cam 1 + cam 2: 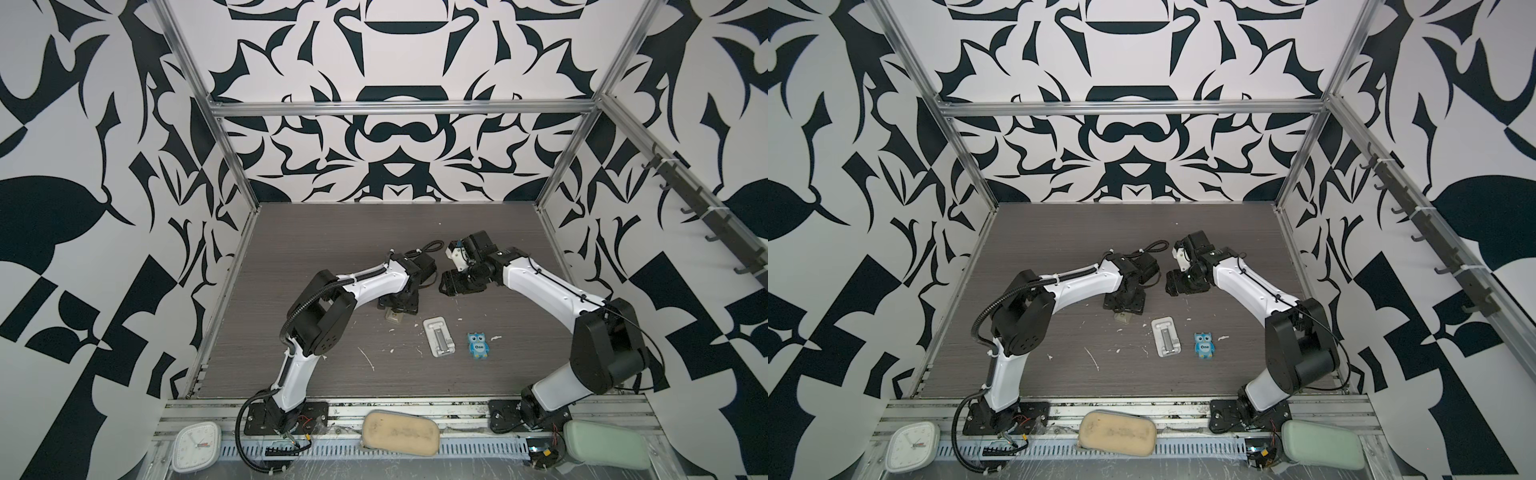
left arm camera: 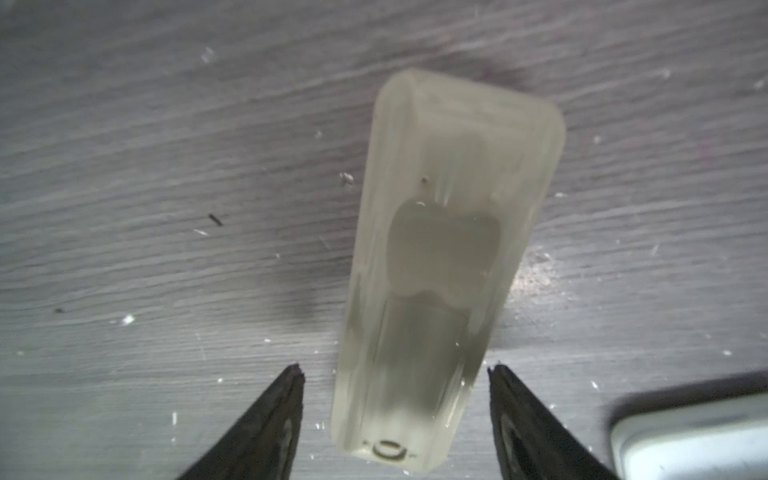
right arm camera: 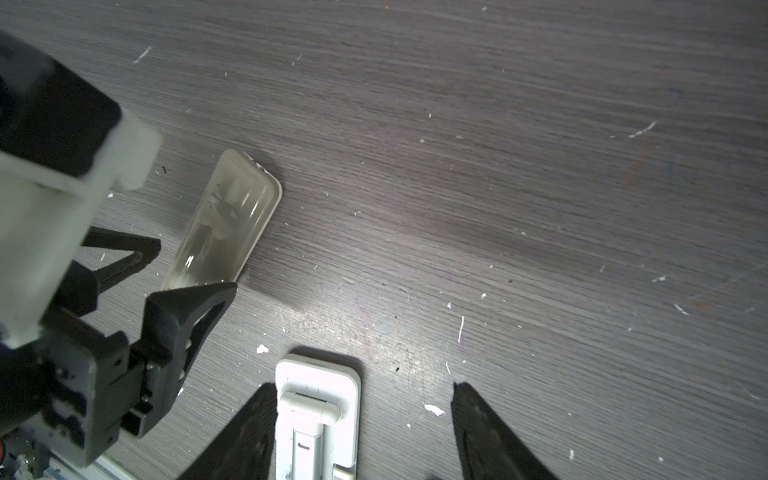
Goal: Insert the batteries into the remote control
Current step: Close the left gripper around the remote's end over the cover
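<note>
1. The left gripper (image 2: 395,370) is open. Its 2 dark fingertips stand either side of the near end of a translucent yellowish rectangular shell (image 2: 449,249), which lies flat on the grey wood-grain table (image 2: 124,166). A gap shows on each side, so nothing is gripped
2. The shell's long axis runs straight away from that claw, between the fingers, so closing would pinch it across its narrow width. In both top views only 1 end of the shell (image 1: 394,318) shows from under the left wrist
3. The right gripper (image 3: 361,386) is open too and holds nothing. In its wrist view, 1 end of the white ribbed stand (image 3: 318,415) shows between the fingers, close to 1 of them, and I cannot make out contact
4. The left arm is clearly nearer the shell. The right claw hangs further off, on the stand's side
5. No batteries show in any view, nor does a white handset with a screen and buttons. I cannot tell whether the shell belongs to the remote control, perhaps as its battery cover
6. Count: 2 arms, 2 open claws, 1 shell, 1 stand, 1 blue owl figure (image 1: 478,345) marked "One", 0 batteries, 0 handsets
7. Loading looks not yet begun
</note>
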Controlling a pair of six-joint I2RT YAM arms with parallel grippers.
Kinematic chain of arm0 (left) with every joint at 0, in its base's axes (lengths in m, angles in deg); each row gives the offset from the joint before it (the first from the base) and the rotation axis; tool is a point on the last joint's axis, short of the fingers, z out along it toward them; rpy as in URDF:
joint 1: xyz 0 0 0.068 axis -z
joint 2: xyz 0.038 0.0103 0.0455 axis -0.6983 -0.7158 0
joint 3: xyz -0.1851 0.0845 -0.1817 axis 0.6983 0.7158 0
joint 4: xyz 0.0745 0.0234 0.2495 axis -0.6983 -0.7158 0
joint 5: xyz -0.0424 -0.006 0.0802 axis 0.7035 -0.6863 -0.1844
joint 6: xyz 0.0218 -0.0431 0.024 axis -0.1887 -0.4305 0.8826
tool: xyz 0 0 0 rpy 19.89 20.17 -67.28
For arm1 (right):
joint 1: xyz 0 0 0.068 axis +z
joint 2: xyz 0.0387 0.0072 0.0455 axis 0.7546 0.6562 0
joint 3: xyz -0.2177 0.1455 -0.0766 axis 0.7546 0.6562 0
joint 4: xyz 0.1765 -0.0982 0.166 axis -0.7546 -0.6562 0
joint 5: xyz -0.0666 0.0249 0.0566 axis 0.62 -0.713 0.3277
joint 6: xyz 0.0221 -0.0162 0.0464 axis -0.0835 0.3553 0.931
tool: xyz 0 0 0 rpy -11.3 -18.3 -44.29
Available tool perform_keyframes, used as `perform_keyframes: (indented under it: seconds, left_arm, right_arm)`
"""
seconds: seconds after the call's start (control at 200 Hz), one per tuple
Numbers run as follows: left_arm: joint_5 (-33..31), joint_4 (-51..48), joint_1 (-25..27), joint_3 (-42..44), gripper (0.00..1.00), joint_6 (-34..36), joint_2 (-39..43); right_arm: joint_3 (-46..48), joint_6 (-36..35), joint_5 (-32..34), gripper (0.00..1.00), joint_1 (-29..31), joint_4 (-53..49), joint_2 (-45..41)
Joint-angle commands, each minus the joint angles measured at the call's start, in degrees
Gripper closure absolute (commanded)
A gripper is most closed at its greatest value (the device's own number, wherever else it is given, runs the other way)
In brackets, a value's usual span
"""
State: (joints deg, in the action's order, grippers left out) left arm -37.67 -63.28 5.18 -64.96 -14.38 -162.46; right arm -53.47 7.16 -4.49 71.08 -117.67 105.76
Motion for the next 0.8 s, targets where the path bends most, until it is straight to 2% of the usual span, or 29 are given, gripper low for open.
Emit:
perform_keyframes:
  seconds: [0.0,0.21,0.605,0.795]
  left_arm:
    - [3.7,0.6,-1.8,1.7,0.27,1.2,1.9]
    - [5.0,2.1,-2.6,4.2,0.32,2.8,1.8]
    - [4.2,6.6,-2.6,9.9,0.63,2.7,3.4]
    - [6.6,11.5,-3.4,12.7,0.72,2.4,8.5]
  right_arm:
    - [-0.1,0.0,0.5,0.30,-0.2,0.2,-2.2]
    - [-0.2,0.0,0.7,0.30,-0.3,0.1,-2.6]
    - [-2.4,1.0,-1.5,0.30,-0.9,0.0,-2.2]
    - [-4.2,0.6,-2.9,0.30,-1.5,-0.8,-3.6]
